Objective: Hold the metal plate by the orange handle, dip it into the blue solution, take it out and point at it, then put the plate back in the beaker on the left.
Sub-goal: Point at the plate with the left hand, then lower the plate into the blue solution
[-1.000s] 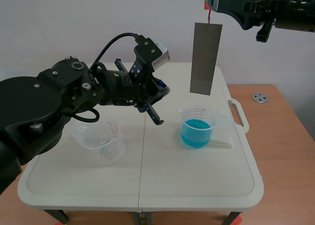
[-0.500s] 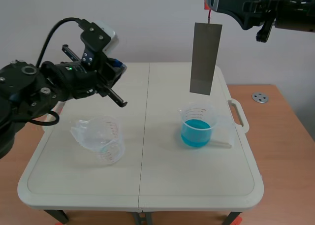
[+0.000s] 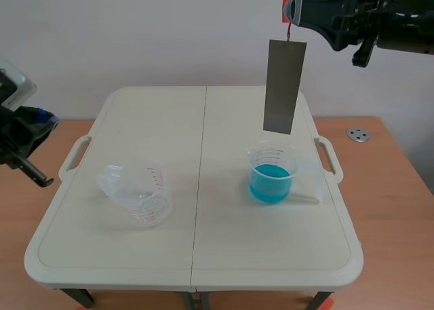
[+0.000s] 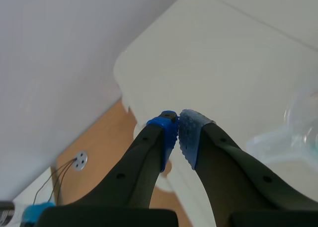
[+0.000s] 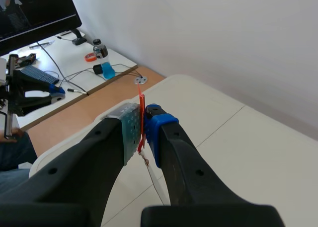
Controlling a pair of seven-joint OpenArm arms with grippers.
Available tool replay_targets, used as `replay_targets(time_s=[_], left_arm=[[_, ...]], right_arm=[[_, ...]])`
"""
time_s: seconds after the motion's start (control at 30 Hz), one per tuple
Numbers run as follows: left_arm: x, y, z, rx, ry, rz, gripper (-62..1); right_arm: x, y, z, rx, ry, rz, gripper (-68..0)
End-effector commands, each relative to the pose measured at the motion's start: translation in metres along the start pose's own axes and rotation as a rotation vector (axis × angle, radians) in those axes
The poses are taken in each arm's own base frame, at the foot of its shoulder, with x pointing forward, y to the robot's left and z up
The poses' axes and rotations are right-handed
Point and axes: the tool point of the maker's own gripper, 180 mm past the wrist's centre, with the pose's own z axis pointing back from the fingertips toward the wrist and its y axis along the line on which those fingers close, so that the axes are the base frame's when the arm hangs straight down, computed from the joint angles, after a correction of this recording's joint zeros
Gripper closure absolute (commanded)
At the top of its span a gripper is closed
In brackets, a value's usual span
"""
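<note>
Clear plastic marks the empty beaker (image 3: 139,191) at the near left of the table (image 3: 203,262), the plate's final destination; slightly farther, to the right, stands the blue solution (image 3: 271,184). We note that the left gripper (image 4: 178,132), fingers closed on nothing, has swung away from the plate to beyond the table's left edge, so the pointing step appears complete. Farther back, the metal plate (image 3: 285,86) hangs unmoved above the blue solution, its orange handle (image 5: 141,105) pinched in the right gripper (image 5: 143,132); the dip into the solution likely follows.
</note>
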Motion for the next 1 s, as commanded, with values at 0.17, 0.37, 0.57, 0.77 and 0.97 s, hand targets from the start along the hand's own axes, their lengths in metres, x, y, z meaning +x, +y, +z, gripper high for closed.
replay_targets(time_s=[0.17,0.37,0.57,0.77,0.97], left_arm=[[-0.05,0.022,0.048,0.032,0.137,-0.018,-6.0],[-0.091,0.04,0.096,0.101,0.256,-0.046,-6.0],[-0.127,0.032,0.145,0.082,0.371,-0.047,-6.0],[-0.163,0.006,0.188,0.033,0.502,-0.004,-6.0],[-0.199,-0.021,0.231,0.033,0.623,0.084,-6.0]], right_arm=[[0.004,-0.001,0.002,0.002,-0.022,0.012,-1.4],[-0.008,-0.008,0.001,-0.015,-0.011,-0.019,-1.4],[-0.027,-0.013,-0.004,-0.037,0.014,-0.05,-1.4],[-0.047,-0.021,-0.008,-0.067,0.04,-0.087,-1.4],[-0.069,-0.028,-0.009,-0.099,0.071,-0.122,-1.4]])
